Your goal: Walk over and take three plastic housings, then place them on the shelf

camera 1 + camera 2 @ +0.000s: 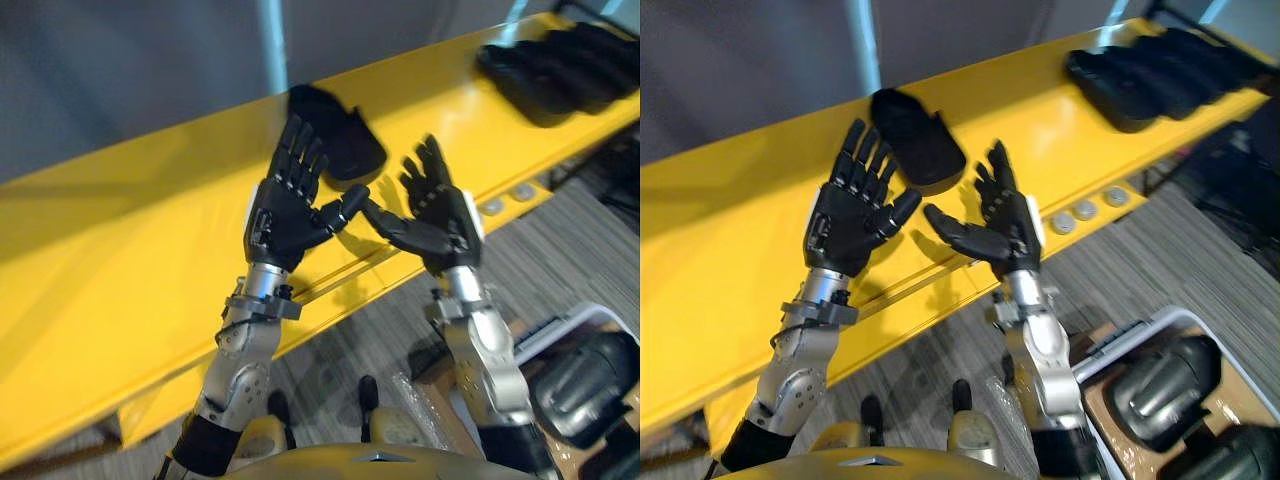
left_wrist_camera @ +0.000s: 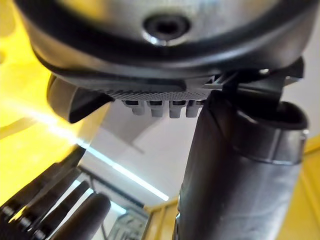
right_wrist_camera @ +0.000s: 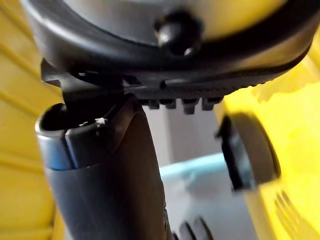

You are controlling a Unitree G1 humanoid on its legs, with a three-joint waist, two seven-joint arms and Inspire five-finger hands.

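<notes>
Yellow painted metal runs across everything in front of me: the shelf (image 1: 120, 250), a long board that slants up from my lower left to my upper right, with a grey wall behind it. Its left stretch is bare paint.

My left hand (image 1: 285, 210) is raised over the shelf's middle, back toward my head camera, fingers straight and fanned apart, thumb stuck out to the right. It holds nothing. Just past its fingertips a single black plastic housing (image 1: 340, 135) lies on the shelf, close to the fingers but apart from them.

My right hand (image 1: 440, 215) is beside the left at the same height, also flat and empty, fingers spread and pointing up the shelf. Its thumb reaches left, so the two thumb tips nearly meet. Nothing lies between either hand and the housing. In my right wrist view a dark blurred edge shows on the yellow beyond my thumb; it may be that same housing, though I cannot be sure.

Further right, a few small silver discs (image 1: 505, 198) sit on the shelf's front edge. At the far right end more black housings (image 1: 565, 70) lie packed together on the shelf, well away from both hands.

Below them is grey striped carpet (image 1: 560, 260), and at my lower right a white-rimmed bin (image 1: 1160, 325) holds dark grey moulded parts (image 1: 1160, 390).
</notes>
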